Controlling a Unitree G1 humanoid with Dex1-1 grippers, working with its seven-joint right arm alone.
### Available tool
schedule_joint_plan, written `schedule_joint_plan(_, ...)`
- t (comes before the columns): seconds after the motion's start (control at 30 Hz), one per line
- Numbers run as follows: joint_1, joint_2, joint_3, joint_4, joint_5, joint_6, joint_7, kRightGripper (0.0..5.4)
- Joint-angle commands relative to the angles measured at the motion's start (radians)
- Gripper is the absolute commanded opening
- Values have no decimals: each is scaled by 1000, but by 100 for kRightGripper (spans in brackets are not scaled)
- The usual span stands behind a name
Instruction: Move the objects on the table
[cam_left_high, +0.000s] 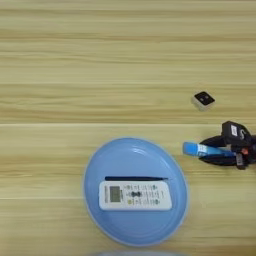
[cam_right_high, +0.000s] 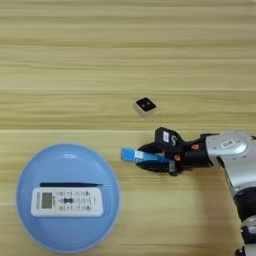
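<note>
A white remote control (cam_left_high: 135, 195) with a small screen lies flat on the round blue plate (cam_left_high: 100, 165). Along the remote's far side on that plate lies a thin black stick (cam_left_high: 136, 178). The small black-topped white cube (cam_right_high: 145, 106) sits alone on the wood beyond the arm. My right gripper (cam_right_high: 150, 157) reaches in from the right and is shut on the blue labelled glue-stick tube (cam_right_high: 136, 155), which pokes leftward from between the black fingers, just right of the plate's rim.
The silver forearm (cam_right_high: 232, 155) enters from the right edge and bends down toward the bottom right corner. The light-wood table (cam_right_high: 125, 50) stretches wide behind everything.
</note>
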Motion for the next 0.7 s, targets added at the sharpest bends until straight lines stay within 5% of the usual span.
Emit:
schedule_joint_plan(0.03, -69, -35, -22, -30, 16, 1, -34, 144)
schedule_joint_plan(0.3, -104, -27, -57, -73, 68, 37, -43, 142)
schedule_joint_plan(0.5, -138, -2, -107, -227, 159, 140, -67, 142)
schedule_joint_plan(0.7, -135, 16, -95, -415, 183, 238, -104, 141)
